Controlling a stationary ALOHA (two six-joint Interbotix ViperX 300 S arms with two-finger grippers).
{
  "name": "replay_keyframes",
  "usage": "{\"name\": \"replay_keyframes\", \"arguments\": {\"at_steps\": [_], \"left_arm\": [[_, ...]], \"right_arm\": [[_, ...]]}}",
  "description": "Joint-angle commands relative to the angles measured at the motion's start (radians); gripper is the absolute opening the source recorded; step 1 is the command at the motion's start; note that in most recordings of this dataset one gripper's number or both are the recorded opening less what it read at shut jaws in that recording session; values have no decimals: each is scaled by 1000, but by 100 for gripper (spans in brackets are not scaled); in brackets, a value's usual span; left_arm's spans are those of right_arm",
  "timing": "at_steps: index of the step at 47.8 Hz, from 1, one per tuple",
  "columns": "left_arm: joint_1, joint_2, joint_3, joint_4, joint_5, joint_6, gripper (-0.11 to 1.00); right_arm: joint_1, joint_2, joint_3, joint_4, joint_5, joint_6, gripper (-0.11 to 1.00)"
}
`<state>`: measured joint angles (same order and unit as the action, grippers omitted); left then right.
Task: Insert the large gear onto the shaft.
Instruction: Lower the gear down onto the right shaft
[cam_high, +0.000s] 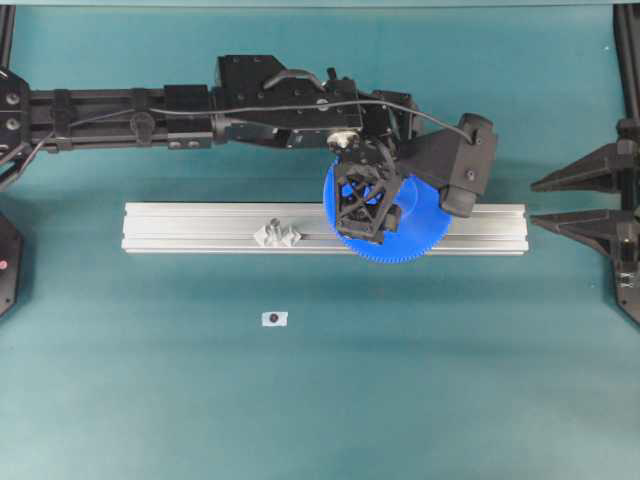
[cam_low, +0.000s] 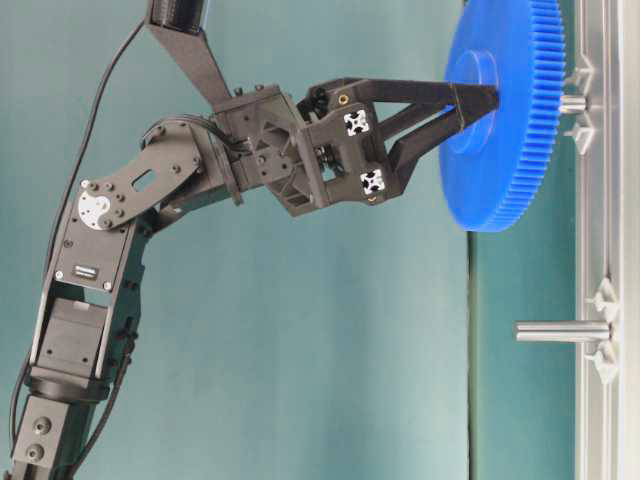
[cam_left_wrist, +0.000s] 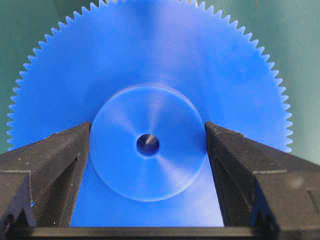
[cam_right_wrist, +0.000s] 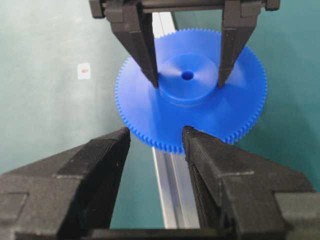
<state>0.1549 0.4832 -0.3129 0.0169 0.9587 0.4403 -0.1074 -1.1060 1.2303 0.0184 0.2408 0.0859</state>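
Observation:
The large gear (cam_high: 412, 240) is a bright-blue toothed disc held flat over the right part of the rail. My left gripper (cam_high: 365, 205) is shut on its raised hub (cam_left_wrist: 148, 165), one finger pressed to each side. From table level, the gear (cam_low: 505, 150) sits a little off the rail, and the shaft (cam_low: 572, 103), a short grey pin, runs from its clear mount into the gear's centre. In the left wrist view a grey glint shows inside the centre hole (cam_left_wrist: 148, 145). My right gripper (cam_high: 545, 200) waits open at the right, clear of the gear (cam_right_wrist: 200, 115).
The long aluminium rail (cam_high: 200, 228) lies across the table. A second grey pin (cam_low: 560, 331) stands bare in its clear mount (cam_high: 277, 236) left of the gear. A small white sticker (cam_high: 274, 318) lies on the green mat in front of the rail.

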Motion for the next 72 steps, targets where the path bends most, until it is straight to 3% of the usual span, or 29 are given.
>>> {"name": "replay_keyframes", "arguments": {"at_steps": [1, 27, 44, 72], "left_arm": [[63, -21, -29, 9, -6, 5, 78], [95, -14, -28, 11, -12, 6, 79], [106, -23, -29, 12, 18, 9, 86], [86, -15, -29, 12, 28, -3, 86]], "right_arm": [[-3, 6, -17, -2, -5, 9, 57], [-3, 6, -17, -2, -5, 9, 57], [-2, 5, -18, -2, -5, 9, 57], [-3, 5, -14, -2, -5, 11, 57]]}}
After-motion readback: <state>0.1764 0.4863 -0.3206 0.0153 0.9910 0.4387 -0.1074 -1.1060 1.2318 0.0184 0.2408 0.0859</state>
